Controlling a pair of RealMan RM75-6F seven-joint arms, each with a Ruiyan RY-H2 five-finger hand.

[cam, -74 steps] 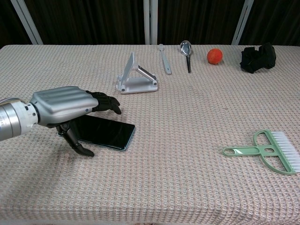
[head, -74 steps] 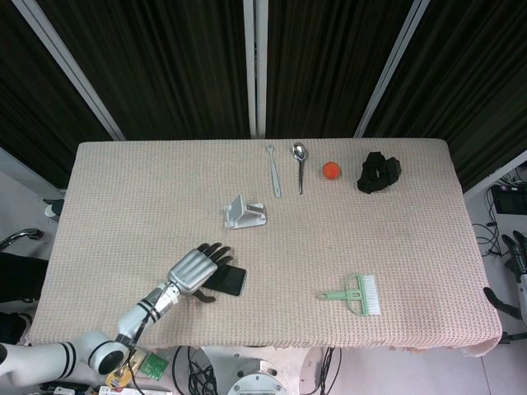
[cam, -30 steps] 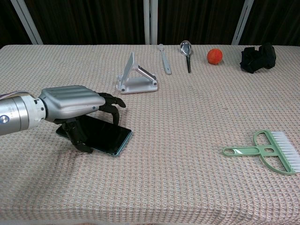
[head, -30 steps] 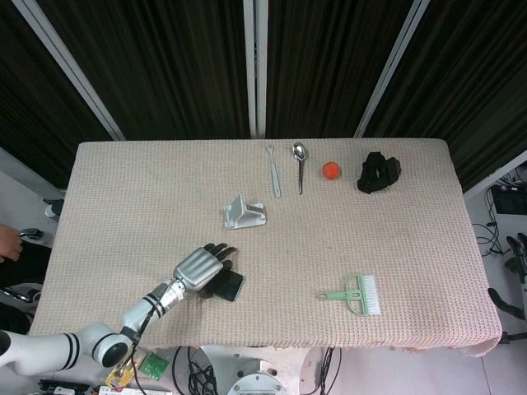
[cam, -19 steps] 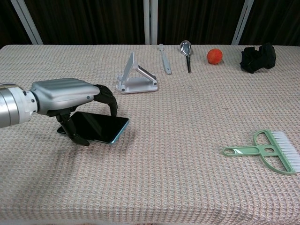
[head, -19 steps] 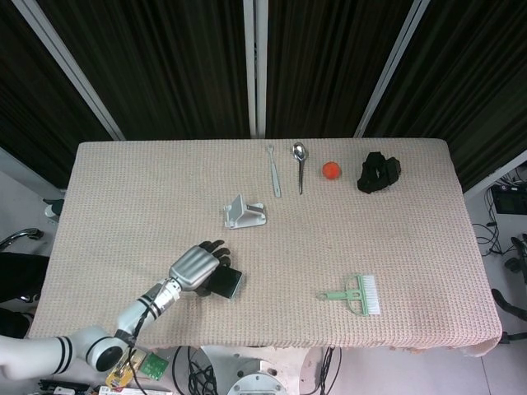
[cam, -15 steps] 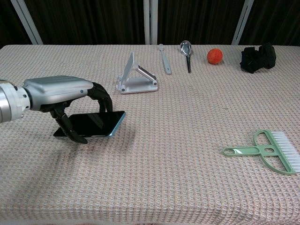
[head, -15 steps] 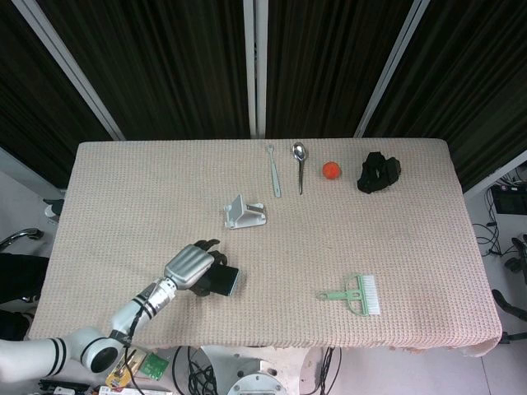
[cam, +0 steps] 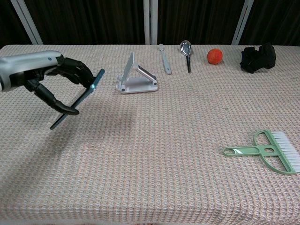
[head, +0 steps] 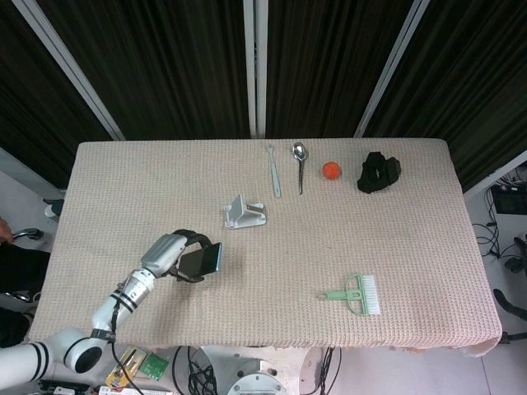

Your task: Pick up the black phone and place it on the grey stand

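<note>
Now, here is what you have in front of you.

Left hand: your left hand (head: 170, 254) (cam: 44, 77) is up off the desk (head: 395, 222) and grasping the black phone (head: 202, 261) (cam: 77, 99); in the chest view the dark fingers (cam: 75, 70) lie over the phone's upper side and the thumb presses from underneath.

Black phone: it is clear of the desk, tilted steeply, almost edge-on in the chest view, its higher end pointing away from your hand toward the stand. In the head view its dark face shows just past the fingertips.

Grey stand: the grey stand (head: 244, 214) (cam: 136, 77) sits on the desk beyond your hand and a little toward the desk's middle, near the phone's raised end but not touching it. Its back plate leans up and nothing rests on it.

Right hand: neither view shows it.

Beyond the stand: a light utensil (head: 272, 170) (cam: 164, 59) and a metal spoon (head: 300, 164) (cam: 186, 53) lie side by side near the far edge, well apart from your hand.

Far side: an orange ball (head: 331, 170) (cam: 214, 55) sits just past the spoon, and a crumpled black object (head: 378, 173) (cam: 258, 57) lies further along the same edge.

Across the desk: a green brush (head: 356, 294) (cam: 268, 152) lies flat on the near edge, well away from your hand.

Containers: you have none among these things.
</note>
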